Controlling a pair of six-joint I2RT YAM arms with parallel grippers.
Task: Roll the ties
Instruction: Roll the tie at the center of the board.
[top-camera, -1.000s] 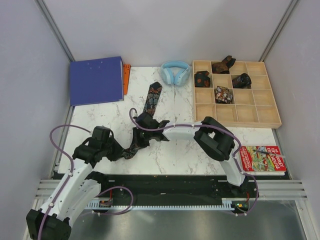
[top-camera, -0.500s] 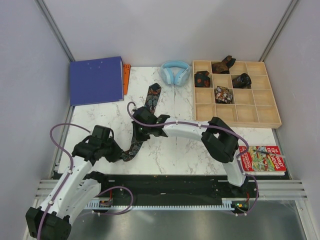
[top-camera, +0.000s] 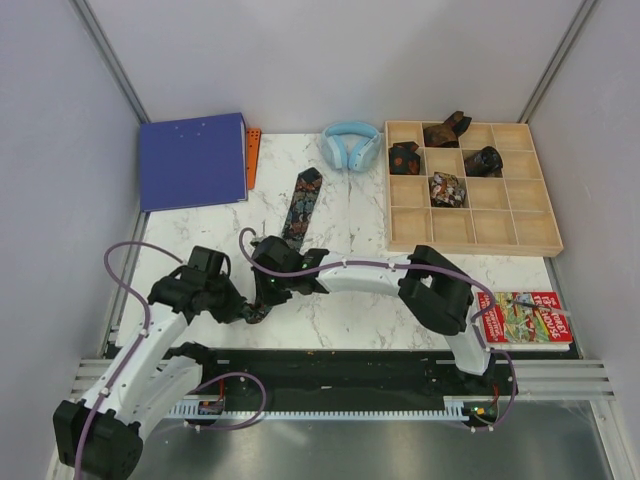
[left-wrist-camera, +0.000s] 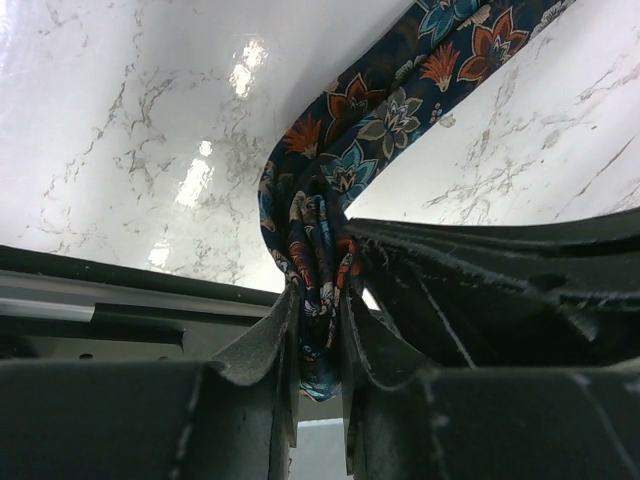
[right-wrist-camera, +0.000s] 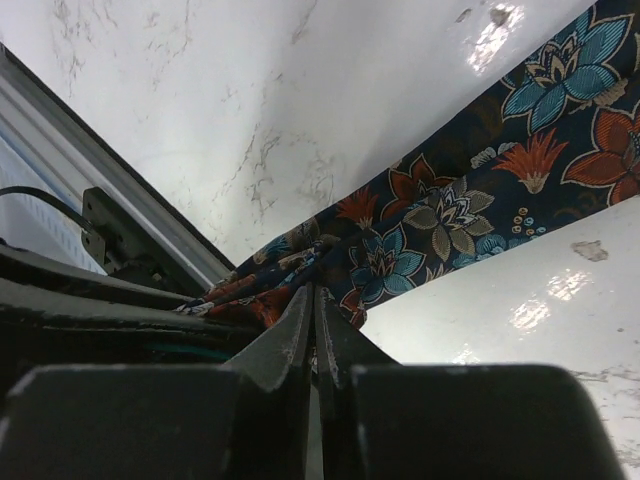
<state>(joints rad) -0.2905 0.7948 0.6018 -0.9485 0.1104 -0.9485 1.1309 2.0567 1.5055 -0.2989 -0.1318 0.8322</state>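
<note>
**Top external view.** The dark navy floral-print fabric necktie (top-camera: 301, 203) lies as a long flat strip on the white marble-pattern tabletop (top-camera: 350, 300). It runs away ahead of both grippers. The left gripper (top-camera: 246, 312) and right gripper (top-camera: 268, 291) sit just beside each other at its near end. No roll is formed yet.

**Left wrist view.** The left gripper (left-wrist-camera: 318, 320) is clenched on the necktie's (left-wrist-camera: 400, 110) end. The fabric is crumpled between the fingers, and the strip leaves upward and to the right.

**Right wrist view.** The right gripper (right-wrist-camera: 313, 300) has its fingers pressed almost together. They appear to nip only a thin fold of the necktie (right-wrist-camera: 450, 215) at their tips.

**Risks.**
- The thin nip may slip if the arms pull apart.
- The crumpled end could wind into a lumpy, skewed roll.
- The grippers are close enough to collide while turning.
</note>
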